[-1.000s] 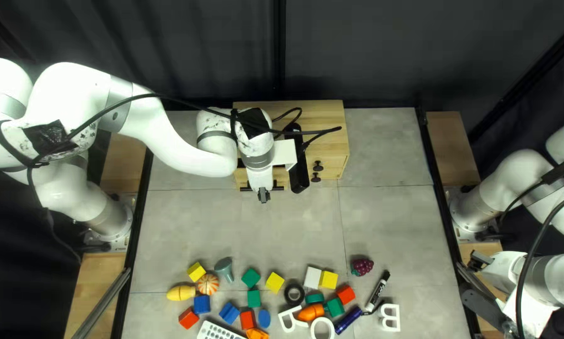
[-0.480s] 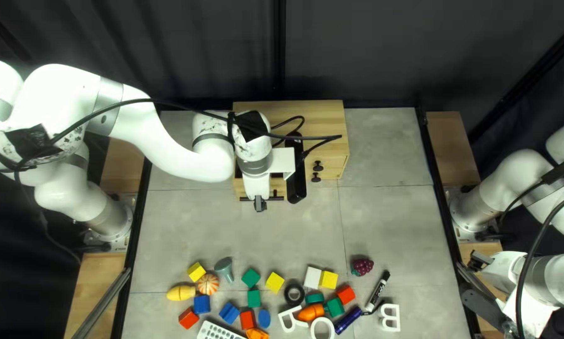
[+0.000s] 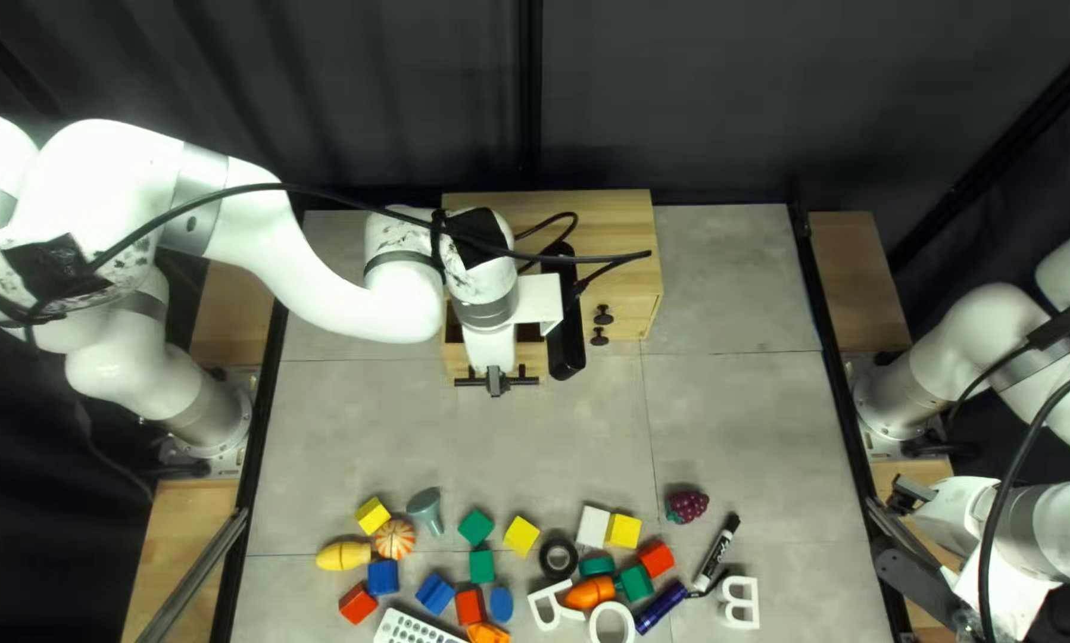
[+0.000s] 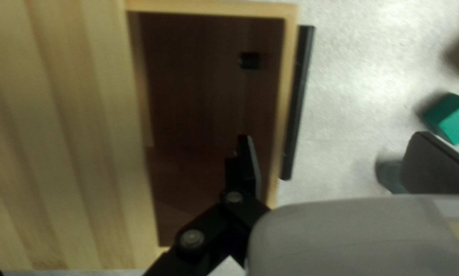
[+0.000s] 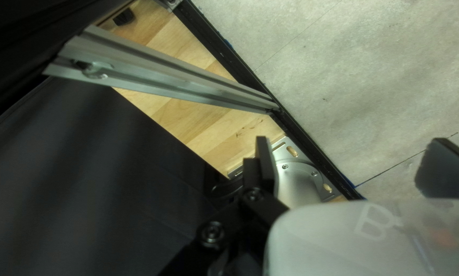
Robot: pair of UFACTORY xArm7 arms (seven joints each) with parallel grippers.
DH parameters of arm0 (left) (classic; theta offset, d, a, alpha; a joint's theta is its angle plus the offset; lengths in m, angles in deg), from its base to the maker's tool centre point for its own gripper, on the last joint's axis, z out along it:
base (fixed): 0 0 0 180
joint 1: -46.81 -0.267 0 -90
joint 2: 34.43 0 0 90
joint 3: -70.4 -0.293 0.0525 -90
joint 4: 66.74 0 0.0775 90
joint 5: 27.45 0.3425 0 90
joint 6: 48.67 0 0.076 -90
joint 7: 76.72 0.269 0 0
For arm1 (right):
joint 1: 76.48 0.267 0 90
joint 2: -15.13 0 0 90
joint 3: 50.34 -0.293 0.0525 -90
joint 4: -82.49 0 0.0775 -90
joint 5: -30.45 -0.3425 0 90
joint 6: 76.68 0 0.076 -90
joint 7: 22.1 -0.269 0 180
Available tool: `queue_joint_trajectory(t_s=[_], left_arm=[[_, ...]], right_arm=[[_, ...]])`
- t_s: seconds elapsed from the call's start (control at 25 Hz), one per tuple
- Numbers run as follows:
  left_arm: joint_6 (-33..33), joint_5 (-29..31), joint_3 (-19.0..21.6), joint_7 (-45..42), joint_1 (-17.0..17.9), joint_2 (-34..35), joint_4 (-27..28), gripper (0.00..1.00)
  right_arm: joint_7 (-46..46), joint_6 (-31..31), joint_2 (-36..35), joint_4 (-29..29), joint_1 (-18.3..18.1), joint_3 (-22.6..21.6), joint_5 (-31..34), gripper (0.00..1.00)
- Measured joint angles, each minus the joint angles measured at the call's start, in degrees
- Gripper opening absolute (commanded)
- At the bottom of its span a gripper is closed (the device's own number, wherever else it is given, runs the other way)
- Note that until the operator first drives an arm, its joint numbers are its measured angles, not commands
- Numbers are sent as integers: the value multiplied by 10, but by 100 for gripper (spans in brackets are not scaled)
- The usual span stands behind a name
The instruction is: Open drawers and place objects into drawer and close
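Top left view: one drawer, open; toys lay well off on the table; a skewed lift probably risked snagging the near handle. Left arm arched, left claw pointing down. Left wrist view: fingers wide, empty, straddling rim and handle. Right wrist view: right claw wide, empty, beside a metal rail.

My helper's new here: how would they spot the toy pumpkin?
From the wooden drawer cabinet, look down and left in the top left view. Between a yellow cube and a blue cube sits the toy pumpkin, round with orange stripes, unlike either.
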Motion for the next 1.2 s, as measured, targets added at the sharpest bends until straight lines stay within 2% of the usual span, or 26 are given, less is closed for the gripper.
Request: queue_joint_trajectory(t_s=[0.2, 0.8, 1.2], left_arm=[[-15, -13, 0, 9, -2, -8, -10, 100], [26, -52, 10, 56, 2, -20, 11, 100], [6, -63, 14, 50, 5, -14, -5, 100]], right_arm=[[0, 0, 0, 0, 0, 0, 0, 100], [0, 0, 0, 0, 0, 0, 0, 100], [0, 0, 0, 0, 0, 0, 0, 100]])
